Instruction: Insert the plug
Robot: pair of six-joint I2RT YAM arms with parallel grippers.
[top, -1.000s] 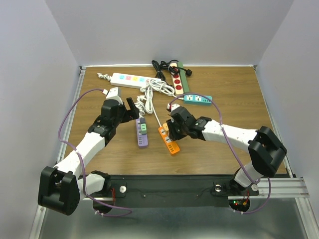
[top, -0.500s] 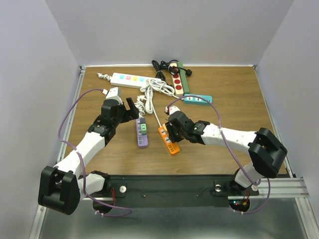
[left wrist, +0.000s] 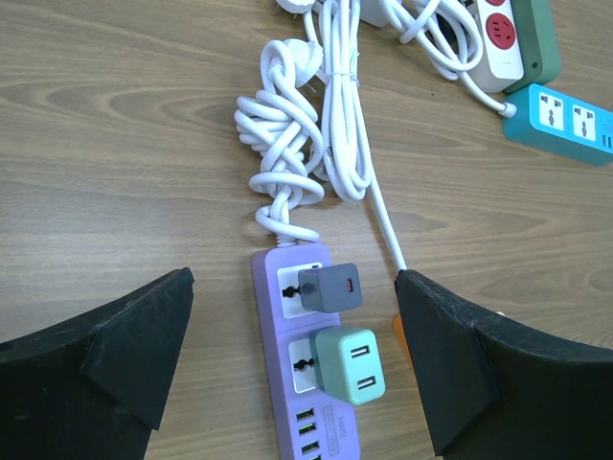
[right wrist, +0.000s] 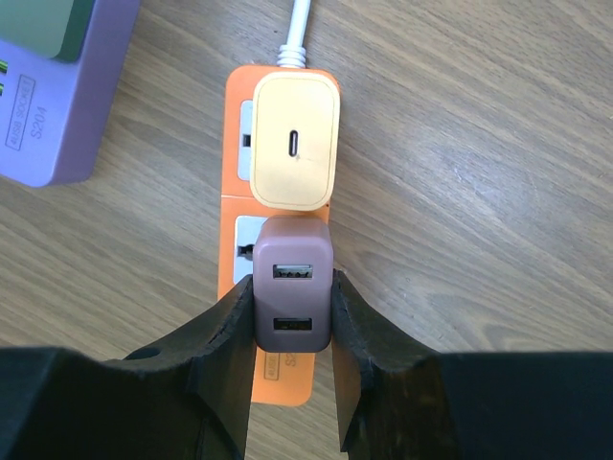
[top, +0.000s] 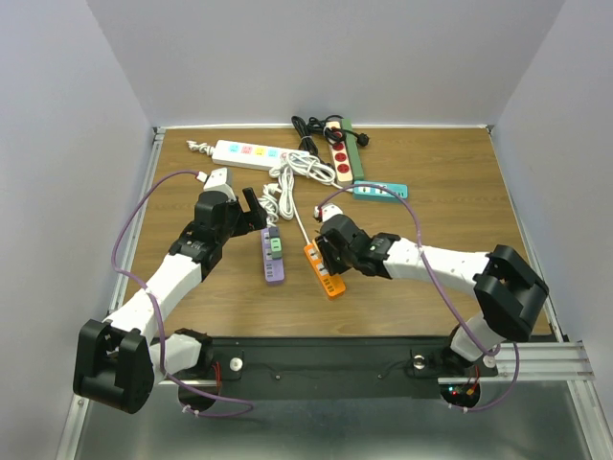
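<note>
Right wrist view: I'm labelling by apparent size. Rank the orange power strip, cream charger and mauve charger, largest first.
1. orange power strip
2. cream charger and mauve charger tie: they look about alike, and their distances from the camera may differ.

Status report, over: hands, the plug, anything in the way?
Left hand open, holding nothing. Right hand shut on mauve plug, at second socket of orange strip. Cream charger in the next socket, close beside.
</note>
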